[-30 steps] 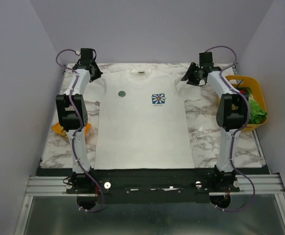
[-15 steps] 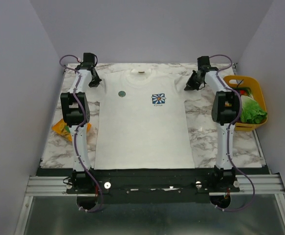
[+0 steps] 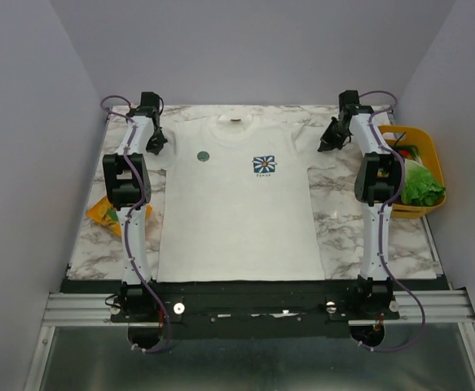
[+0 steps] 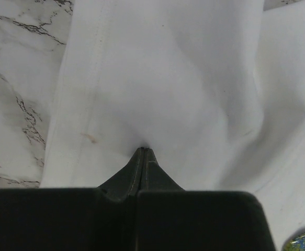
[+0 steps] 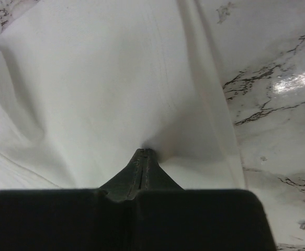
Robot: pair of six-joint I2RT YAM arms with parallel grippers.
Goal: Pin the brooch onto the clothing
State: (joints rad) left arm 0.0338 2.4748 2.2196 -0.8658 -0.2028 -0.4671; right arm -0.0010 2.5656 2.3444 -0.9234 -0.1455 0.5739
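The white T-shirt (image 3: 237,212) lies flat on the marble table, with the blue flower print (image 3: 263,164) on its chest. The brooch (image 3: 204,155), a tiny dark green disc, sits on the shirt left of the print. A green-blue edge in the left wrist view's bottom right corner (image 4: 304,241) may be the brooch. My left gripper (image 3: 156,146) is shut, pinching the shirt's left sleeve (image 4: 157,94). My right gripper (image 3: 328,141) is shut, pinching the right sleeve (image 5: 115,89). In both wrist views the fabric puckers at the closed tips.
A yellow basket (image 3: 429,147) with green leaves and a red item stands at the right edge. An orange packet (image 3: 105,213) lies by the left arm. Bare marble (image 3: 343,220) flanks the shirt.
Both grippers moved outward and down, and now sit low on the sleeves with jaws closed. The sleeves look drawn outward. The brooch has not moved.
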